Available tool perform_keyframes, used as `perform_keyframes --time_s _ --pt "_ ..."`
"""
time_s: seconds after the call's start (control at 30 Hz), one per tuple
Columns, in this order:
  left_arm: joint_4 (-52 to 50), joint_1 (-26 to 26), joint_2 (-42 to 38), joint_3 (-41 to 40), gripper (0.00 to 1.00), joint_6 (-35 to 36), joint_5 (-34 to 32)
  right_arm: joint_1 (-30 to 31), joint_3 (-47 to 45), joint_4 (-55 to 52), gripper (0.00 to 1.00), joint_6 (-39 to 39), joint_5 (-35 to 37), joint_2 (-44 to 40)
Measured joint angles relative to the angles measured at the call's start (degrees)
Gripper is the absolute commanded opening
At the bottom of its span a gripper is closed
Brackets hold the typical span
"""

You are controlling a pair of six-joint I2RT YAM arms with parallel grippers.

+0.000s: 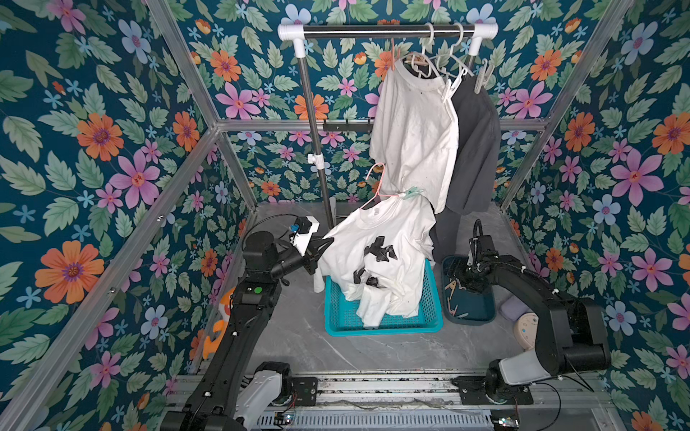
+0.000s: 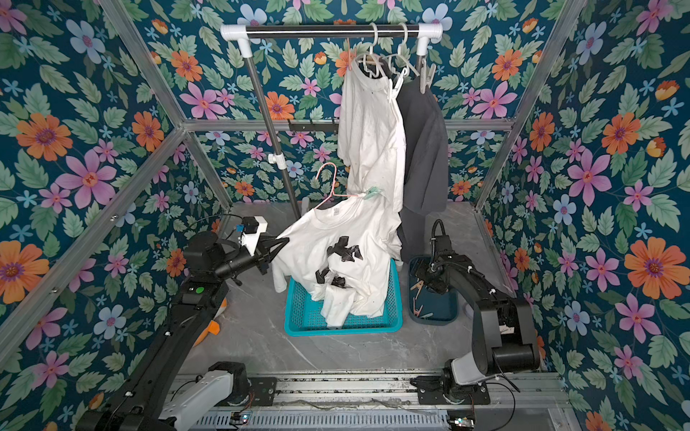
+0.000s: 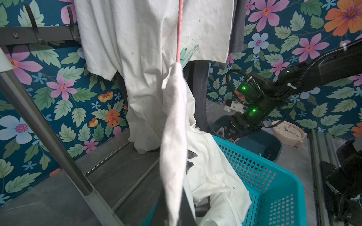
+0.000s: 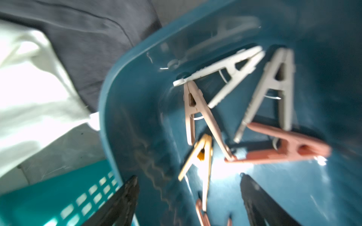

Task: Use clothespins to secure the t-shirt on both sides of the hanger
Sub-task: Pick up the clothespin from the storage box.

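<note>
A white t-shirt (image 1: pixel 392 231) with a black print hangs on a pink hanger (image 1: pixel 377 175) and trails down into a teal basket (image 1: pixel 381 328). A mint clothespin (image 1: pixel 412 193) grips the hanger's right end. My left gripper (image 1: pixel 328 243) is shut on the left shoulder, cloth wrapped over the hanger arm (image 3: pixel 176 215). My right gripper (image 1: pixel 464 279) reaches down into a dark teal tray (image 1: pixel 481 309) and stands open (image 4: pixel 188 178) over loose clothespins. A yellow clothespin (image 4: pixel 199 158) lies between its fingers, untouched, with beige (image 4: pixel 199 113), white (image 4: pixel 225 78), grey (image 4: pixel 272 88) and pink (image 4: pixel 284 150) ones beyond.
A clothes rack (image 1: pixel 317 149) stands behind the basket, with a white shirt (image 1: pixel 414 138) and a dark grey garment (image 1: pixel 476 149) hanging close behind the held t-shirt. A beige clock (image 1: pixel 524 328) lies right of the tray. An orange object (image 1: pixel 220 324) sits by the left wall.
</note>
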Motion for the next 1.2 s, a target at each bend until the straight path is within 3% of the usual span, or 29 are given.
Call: perform_keyframes --time_s 0.37,0.77,1.2 --pt "0.0 -0.1 0.0 0.0 0.0 -0.2 0.2 -3.7 -0.6 0.6 0.85 -7.6 2.9 1.1" --pt "0.1 -0.2 -0.2 -0.3 0.0 -0.2 0.2 -4.4 -0.8 5.3 0.85 -9.2 5.9 3.6" --pt "0.1 -0.3 -0.4 -0.3 0.0 -0.2 0.2 -4.3 -0.4 1.6 0.84 -8.7 6.1 6.4"
